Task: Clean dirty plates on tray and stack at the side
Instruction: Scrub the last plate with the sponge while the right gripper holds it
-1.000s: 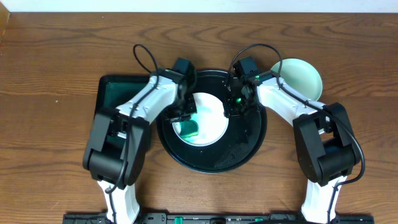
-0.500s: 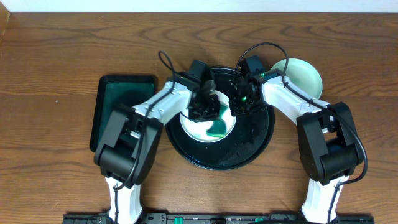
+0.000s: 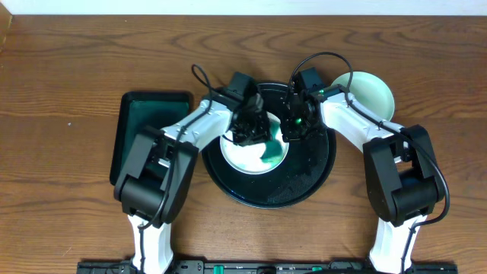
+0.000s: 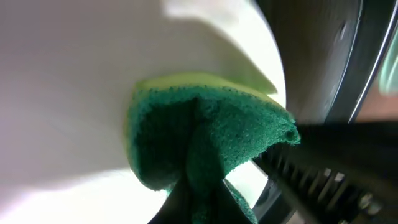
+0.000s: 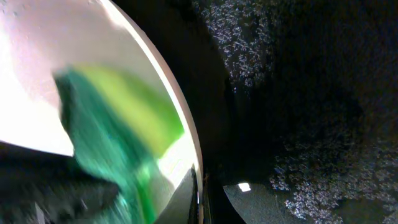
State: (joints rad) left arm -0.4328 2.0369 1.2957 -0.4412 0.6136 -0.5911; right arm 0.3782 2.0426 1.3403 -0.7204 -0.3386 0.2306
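A white plate [image 3: 240,157] lies in the large round black tray [image 3: 268,199]. My left gripper [image 3: 249,134] is shut on a green sponge [image 3: 268,154] and presses it on the plate's right half. In the left wrist view the sponge [image 4: 205,140] is folded between the jaws [image 4: 208,208] against the plate [image 4: 74,93]. My right gripper [image 3: 291,129] is shut on the plate's right rim. In the right wrist view its fingers [image 5: 200,199] pinch the rim [image 5: 180,124], with the sponge [image 5: 118,118] blurred behind. A pale green bowl [image 3: 369,93] lies on the table at the back right, outside the tray.
A rectangular black tray [image 3: 148,133] with a green-tinted floor sits on the left of the wooden table. The round tray's floor [image 5: 298,93] is speckled with droplets. Both arms reach over the round tray from either side.
My left gripper has swept the sponge from the plate's left side to its right side. The round tray and plate have shifted slightly right. The right gripper kept its hold.
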